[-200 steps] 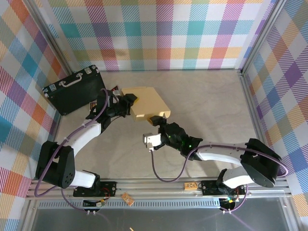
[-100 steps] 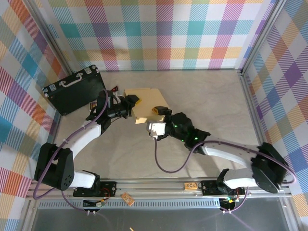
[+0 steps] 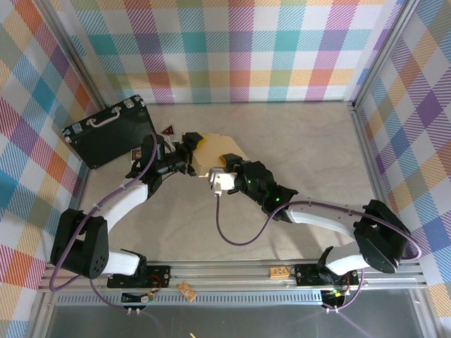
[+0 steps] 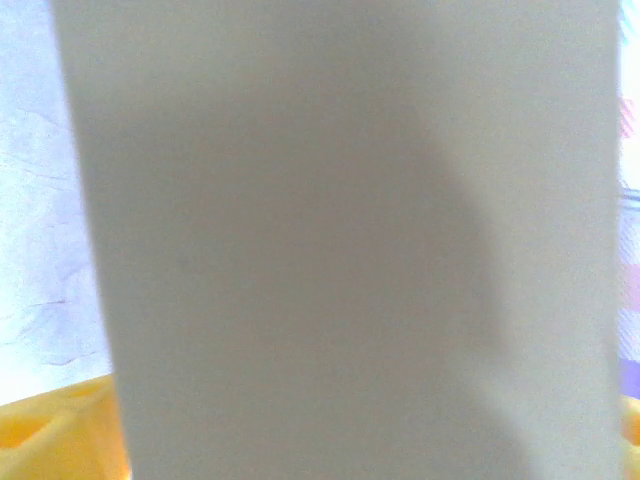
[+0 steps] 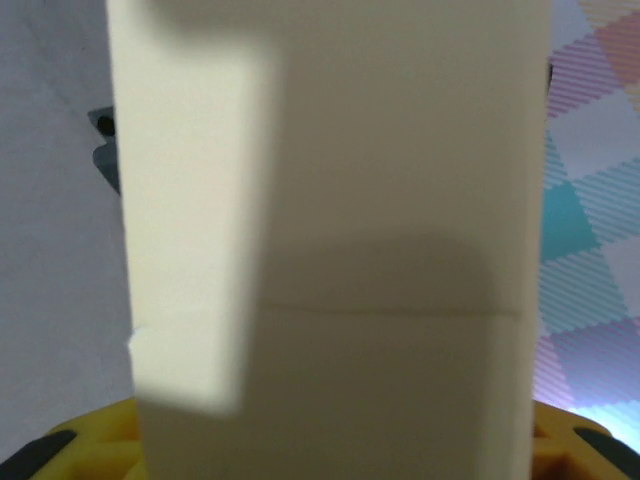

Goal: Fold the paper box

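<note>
The paper box (image 3: 224, 146) is a tan, partly folded piece held up off the table between the two arms. My left gripper (image 3: 195, 153) is at its left edge with the jaws spread wide around the cardboard. My right gripper (image 3: 227, 167) is at the near edge, shut on the box. In the left wrist view a pale grey panel of the box (image 4: 340, 240) blocks the jaws, with a yellow finger (image 4: 50, 435) at the lower left corner. In the right wrist view a cream panel (image 5: 340, 200) with a crease stands between yellow fingers (image 5: 85, 445).
A black hard case (image 3: 106, 132) with a silver handle lies at the back left, close behind the left arm. Small dark cards (image 3: 168, 131) lie beside it. Checked walls close in three sides, and a metal rail (image 3: 232, 271) runs along the near edge.
The right gripper moved up and back onto the box's near edge and closed on it. The left gripper's jaws widened. The box shifted slightly left and turned.
</note>
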